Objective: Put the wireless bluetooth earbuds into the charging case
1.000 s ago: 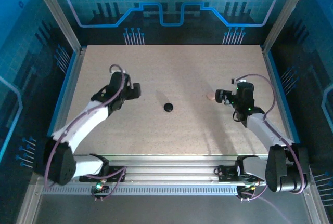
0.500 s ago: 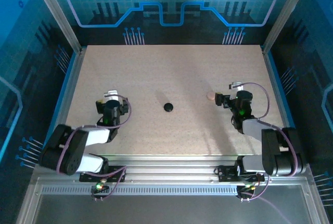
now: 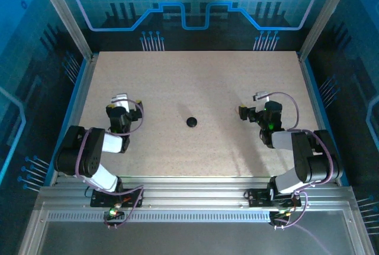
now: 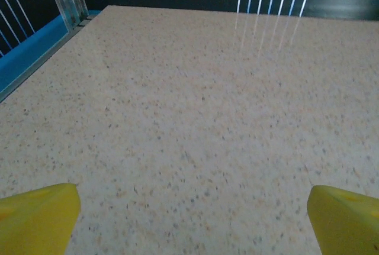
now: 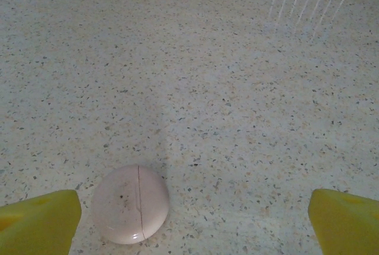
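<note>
A whitish round charging case lies shut on the table, a thin seam across its lid. It sits just ahead of my right gripper, close to the left yellow fingertip, not touching it. That gripper is open with nothing between its fingers. A black round case rests at the table's middle. My left gripper is open over bare table at the left. The earbuds are out of view.
The speckled table has a raised blue rim along its left side, with metal posts at the corners. Both arms are folded back close to their bases at the near edge.
Both arms have folded back toward their bases. The left gripper moved left, away from the black case. The right gripper shifted slightly and now covers the whitish case in the top view.
</note>
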You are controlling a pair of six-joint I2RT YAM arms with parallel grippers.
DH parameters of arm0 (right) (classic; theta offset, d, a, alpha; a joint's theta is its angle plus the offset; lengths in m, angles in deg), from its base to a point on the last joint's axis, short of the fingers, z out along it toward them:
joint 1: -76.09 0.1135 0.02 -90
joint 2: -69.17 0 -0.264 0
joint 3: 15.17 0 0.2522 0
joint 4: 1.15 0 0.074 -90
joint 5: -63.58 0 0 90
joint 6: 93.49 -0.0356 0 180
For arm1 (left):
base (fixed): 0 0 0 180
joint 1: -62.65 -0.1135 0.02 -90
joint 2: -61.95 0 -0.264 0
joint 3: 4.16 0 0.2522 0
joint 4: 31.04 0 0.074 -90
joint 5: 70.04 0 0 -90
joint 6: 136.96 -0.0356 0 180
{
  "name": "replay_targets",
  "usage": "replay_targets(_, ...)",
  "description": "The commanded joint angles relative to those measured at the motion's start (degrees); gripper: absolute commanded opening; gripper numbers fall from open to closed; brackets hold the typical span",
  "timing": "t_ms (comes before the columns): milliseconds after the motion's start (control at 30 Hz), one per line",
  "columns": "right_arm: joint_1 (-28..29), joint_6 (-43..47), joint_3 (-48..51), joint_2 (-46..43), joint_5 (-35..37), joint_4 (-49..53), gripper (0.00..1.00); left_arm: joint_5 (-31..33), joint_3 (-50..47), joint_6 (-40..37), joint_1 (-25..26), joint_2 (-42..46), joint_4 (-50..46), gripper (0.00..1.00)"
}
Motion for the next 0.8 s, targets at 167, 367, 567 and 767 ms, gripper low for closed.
replay_targets(167, -1.04, 0.34, -1.03, 0.22, -1.81, -1.13, 1.00, -3.74, 0.86, 1.67, -0.22, 0.97, -1.88, 0.99)
replay_targets(367, -1.02, 0.39, -0.93, 0.14, -1.70, -1.21, 1.00, -4.00, 1.02, 1.58, -0.20, 1.05, -2.19, 0.99)
replay_targets(567, -0.93, 0.40, -0.93, 0.14, -1.64, -1.21, 1.00, -4.26, 1.04, 1.53, -0.20, 1.01, -2.36, 0.99)
replay_targets(767, -0.89, 0.51, -0.93, 0.14, -1.54, -1.22, 1.00, -4.14, 1.04, 1.41, -0.20, 1.01, -2.32, 0.99)
